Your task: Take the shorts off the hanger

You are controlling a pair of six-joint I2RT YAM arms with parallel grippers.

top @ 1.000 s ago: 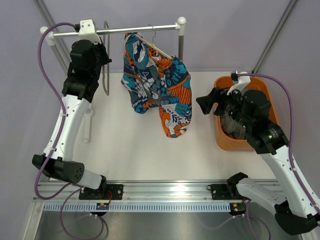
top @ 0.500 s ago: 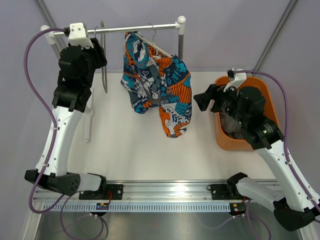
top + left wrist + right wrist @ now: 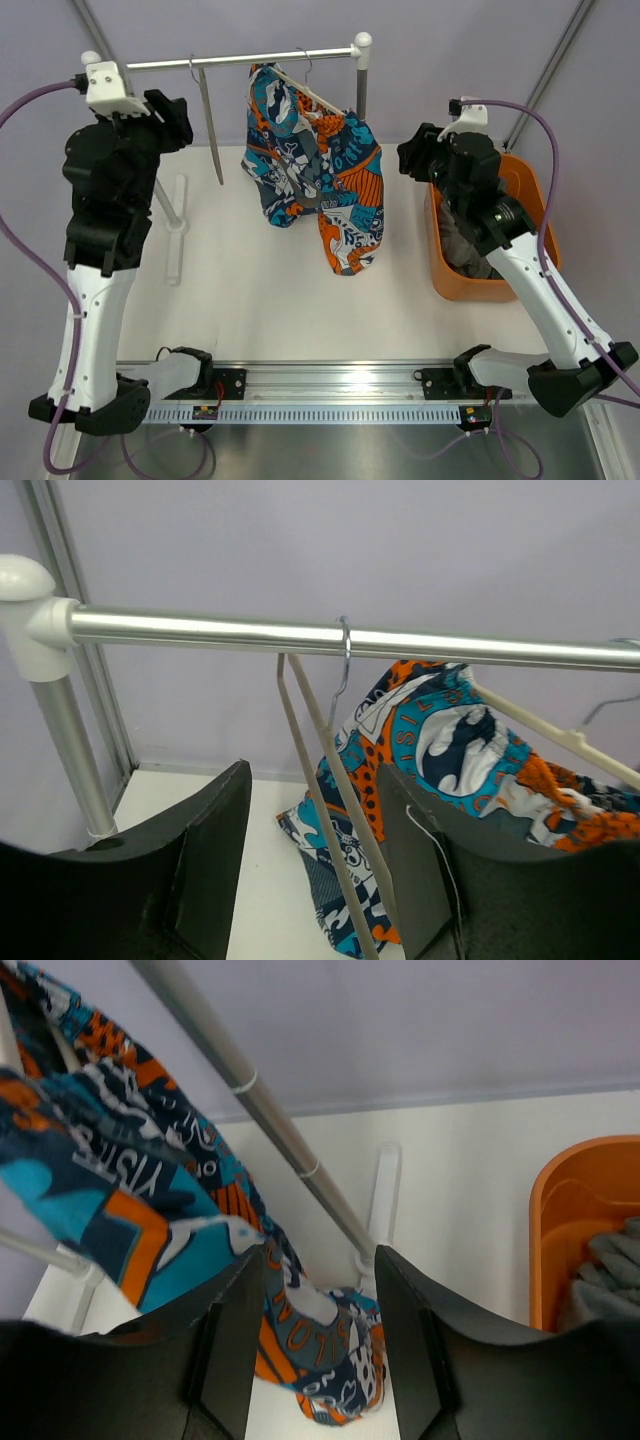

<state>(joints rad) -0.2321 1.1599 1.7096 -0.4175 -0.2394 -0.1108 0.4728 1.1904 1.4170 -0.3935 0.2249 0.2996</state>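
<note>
Plainly, the shorts (image 3: 315, 175) are not yet off: they hang on the hanger (image 3: 310, 93), whose wire hook sits over the rail (image 3: 250, 60) near its right end, above the far edge of the table (image 3: 250, 290). The cloth is draped over the hanger's sloping arm, so we judge that its own weight keeps it there, and the 2 legs sag in loose folds, 1 lower than the other. It is thin, floppy fabric in a crowded print of teal, orange, white and black; the hanger is a slim cream triangle, stiff and smooth, and the rail is a bright metal tube. A 2nd hanger (image 3: 320, 780), bare, hooks on the rail toward its left end. The left gripper (image 3: 312, 785) is raised beside that bare hanger with its dark fingers spread and nothing between them. The right gripper (image 3: 318, 1270) hovers by the rail's right post (image 3: 361, 80), likewise spread and empty, near the shorts but apart from them. We take both arms to be placed 1 on each side of the garment, ready to close in. At the table's right edge stands an orange plastic bin (image 3: 470, 292) with grey cloth (image 3: 455, 245) in it.
</note>
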